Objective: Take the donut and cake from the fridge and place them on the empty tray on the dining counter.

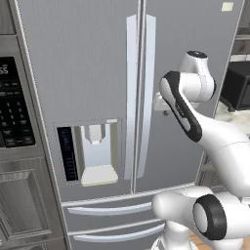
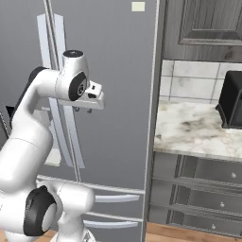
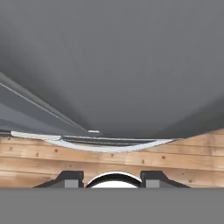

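The grey fridge (image 1: 93, 68) (image 2: 118, 71) stands with both doors shut, its two long vertical handles (image 1: 139, 97) meeting at the middle seam. My gripper (image 2: 82, 110) (image 1: 164, 111) hangs close in front of the right door, just right of the handles, pointing down. In the hand view the fridge front (image 3: 113, 65) looms ahead, and the fingertips (image 3: 70, 178) of the gripper (image 3: 113, 179) stand apart, open, with nothing held. The donut and cake are hidden behind the shut doors. The tray and dining counter are out of view.
A water dispenser (image 1: 97, 151) sits in the left door, above two bottom drawers (image 1: 112, 210). A black-panelled oven stack (image 1: 14, 112) borders the fridge on the left. To the right, a marble counter (image 2: 194, 127) carries a dark appliance (image 2: 231, 99). The floor (image 3: 131, 157) is wood.
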Tool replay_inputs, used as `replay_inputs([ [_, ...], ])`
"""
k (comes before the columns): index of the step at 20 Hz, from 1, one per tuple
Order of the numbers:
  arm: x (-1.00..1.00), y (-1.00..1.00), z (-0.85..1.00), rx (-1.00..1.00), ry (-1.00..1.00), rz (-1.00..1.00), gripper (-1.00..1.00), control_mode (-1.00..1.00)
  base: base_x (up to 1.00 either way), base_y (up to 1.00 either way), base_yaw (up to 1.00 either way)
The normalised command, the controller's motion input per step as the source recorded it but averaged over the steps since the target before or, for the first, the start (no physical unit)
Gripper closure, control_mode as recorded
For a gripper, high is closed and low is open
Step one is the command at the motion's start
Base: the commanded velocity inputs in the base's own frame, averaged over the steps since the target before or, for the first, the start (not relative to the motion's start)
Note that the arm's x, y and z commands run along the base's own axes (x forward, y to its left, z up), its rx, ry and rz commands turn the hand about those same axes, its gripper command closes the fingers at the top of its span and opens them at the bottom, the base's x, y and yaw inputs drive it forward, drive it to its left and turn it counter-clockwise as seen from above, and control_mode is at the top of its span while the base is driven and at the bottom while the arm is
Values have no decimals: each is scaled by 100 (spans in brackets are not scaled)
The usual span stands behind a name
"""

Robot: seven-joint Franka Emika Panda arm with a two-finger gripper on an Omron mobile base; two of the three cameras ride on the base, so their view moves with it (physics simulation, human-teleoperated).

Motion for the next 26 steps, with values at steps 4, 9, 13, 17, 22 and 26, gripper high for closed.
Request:
replay_inputs([
  [4, -22, 0, 0, 0, 0, 0, -100, -100, 0, 0, 0],
  [9, -58, 0, -16, 0, 0, 0, -100, -100, 0, 0, 0],
  [13, -58, 0, -20, 0, 0, 0, -100, -100, 0, 0, 0],
  [17, -52, 0, -16, 0, 0, 0, -100, -100, 0, 0, 0],
  [22, -39, 0, -16, 0, 0, 0, -100, -100, 0, 0, 0],
  [26, -23, 0, -20, 0, 0, 0, -100, -100, 0, 0, 0],
])
